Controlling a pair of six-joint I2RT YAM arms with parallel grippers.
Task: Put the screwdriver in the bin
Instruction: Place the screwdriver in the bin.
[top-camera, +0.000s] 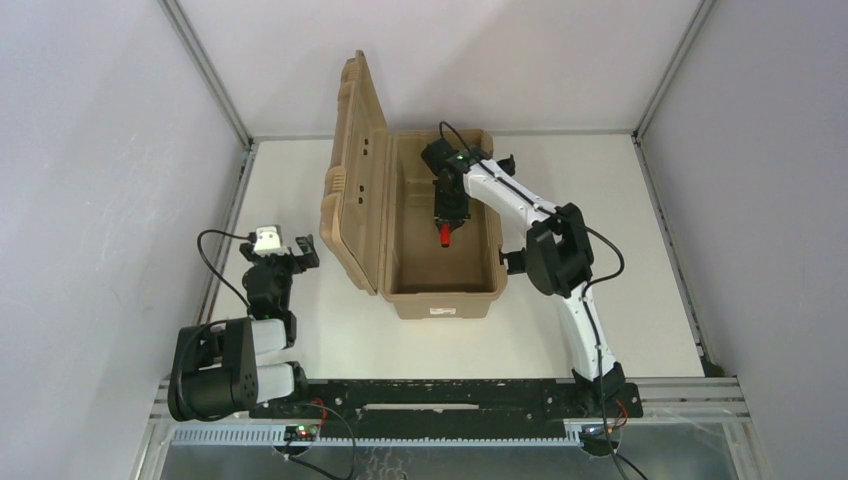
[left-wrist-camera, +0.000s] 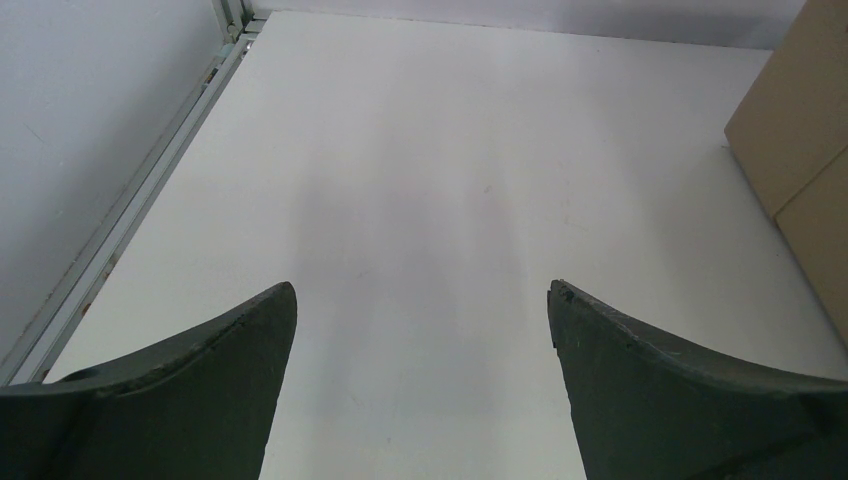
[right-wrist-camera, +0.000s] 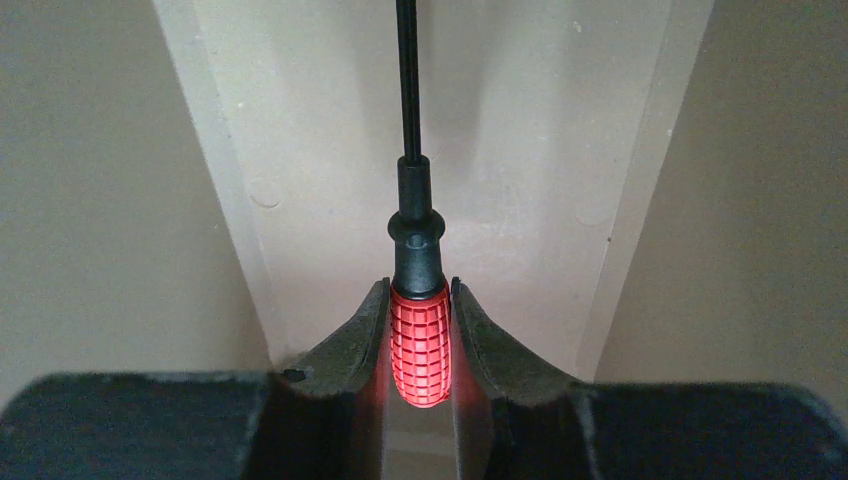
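- Right now the right gripper (top-camera: 448, 218) sits inside the outline of the open bin (top-camera: 441, 299), a little above the centre of the top external view, with its white arm bending in from the lower right.
- Its fingers are clenched on the screwdriver (top-camera: 446, 236), which shows there only as a small red spot at the gripper's lower end.
- From the right wrist view, the right gripper (right-wrist-camera: 420, 290) pinches the red, grid-textured handle of the screwdriver (right-wrist-camera: 416, 240) between both dark fingers (right-wrist-camera: 350, 345). A black collar sits just above the grip, and the thin dark shaft runs straight up out of the top of the frame.
- Tan inner walls and the floor of the bin (right-wrist-camera: 120, 200) fill the background of that view. I cannot tell whether the tip touches the floor.
- The ribbed lid (top-camera: 358, 175) stands swung open along the bin's left side, and a white label (top-camera: 440, 311) marks the near wall.
- At the left of the top external view, the left gripper (top-camera: 300, 252) rests low over the white table (top-camera: 620, 250), well apart from the screwdriver.
- Its wrist view shows the left gripper (left-wrist-camera: 420, 295) released, fingers (left-wrist-camera: 240, 350) spread wide over bare table (left-wrist-camera: 450, 150) with nothing between them, and a tan corner of the bin (left-wrist-camera: 800, 150) at the right edge.
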